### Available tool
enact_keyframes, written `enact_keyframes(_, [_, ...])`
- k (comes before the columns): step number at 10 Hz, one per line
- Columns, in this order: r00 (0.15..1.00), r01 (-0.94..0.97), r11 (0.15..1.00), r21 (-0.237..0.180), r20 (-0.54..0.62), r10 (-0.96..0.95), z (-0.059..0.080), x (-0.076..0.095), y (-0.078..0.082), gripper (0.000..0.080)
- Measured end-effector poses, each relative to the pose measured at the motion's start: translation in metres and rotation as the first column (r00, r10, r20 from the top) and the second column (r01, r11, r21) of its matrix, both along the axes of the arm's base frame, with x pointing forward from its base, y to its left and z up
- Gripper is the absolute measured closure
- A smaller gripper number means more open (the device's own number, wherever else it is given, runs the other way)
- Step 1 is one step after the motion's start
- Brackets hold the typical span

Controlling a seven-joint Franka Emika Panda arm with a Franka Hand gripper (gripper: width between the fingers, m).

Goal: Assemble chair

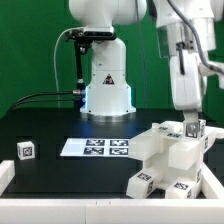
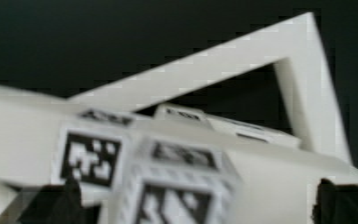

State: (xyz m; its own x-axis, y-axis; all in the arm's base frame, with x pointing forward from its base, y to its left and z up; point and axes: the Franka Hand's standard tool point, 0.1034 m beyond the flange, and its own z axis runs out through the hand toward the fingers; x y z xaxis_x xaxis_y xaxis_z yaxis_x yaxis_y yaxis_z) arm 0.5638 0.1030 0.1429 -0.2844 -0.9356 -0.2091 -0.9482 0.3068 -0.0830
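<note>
- The gripper (image 1: 192, 127) hangs with fingers spread wide, grasping nothing, over the chair parts (image 1: 168, 160).
- Those parts cluster at the table's (image 1: 60, 125) four o'clock (tags showing); marker board (image 1: 95, 147) lies centrally.

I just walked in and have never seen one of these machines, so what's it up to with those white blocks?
A robot arm is putting a small chair together from white plastic parts marked with black-and-white tags. Its gripper hangs just over the cluster at the exterior view's right, jaws open, holding nothing. One loose block sits apart at the left, and the flat marker board lies in the middle of the black table.
</note>
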Motion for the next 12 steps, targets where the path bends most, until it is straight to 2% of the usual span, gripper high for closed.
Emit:
enact_keyframes(1, [0.999,0.027,1.0,0.002,0.027,-0.027,0.001,0.005,-0.005,0.0151])
enact_keyframes(3, [1.0,0.017,1.0,-0.001,0.019,-0.017,-0.003,0.002,-0.001,0.0151])
enact_keyframes(6, [0.998,-0.048,0.999,-0.011,0.03,0.048,-0.005,0.001,-0.005,0.0151])
enact_keyframes(9, [0.943,-0.319,0.945,-0.072,0.078,0.324,0.0,-0.007,-0.056,0.0151])
enact_keyframes(10, [0.915,-0.389,0.917,-0.084,0.083,0.396,0.006,-0.005,-0.065,0.0151])
enact_keyframes(11, [0.896,-0.423,0.9,-0.105,0.097,0.433,0.015,0.002,-0.068,0.0151])
enact_keyframes(12, [0.854,-0.498,0.858,-0.13,0.1,0.511,0.011,0.001,-0.067,0.0151])
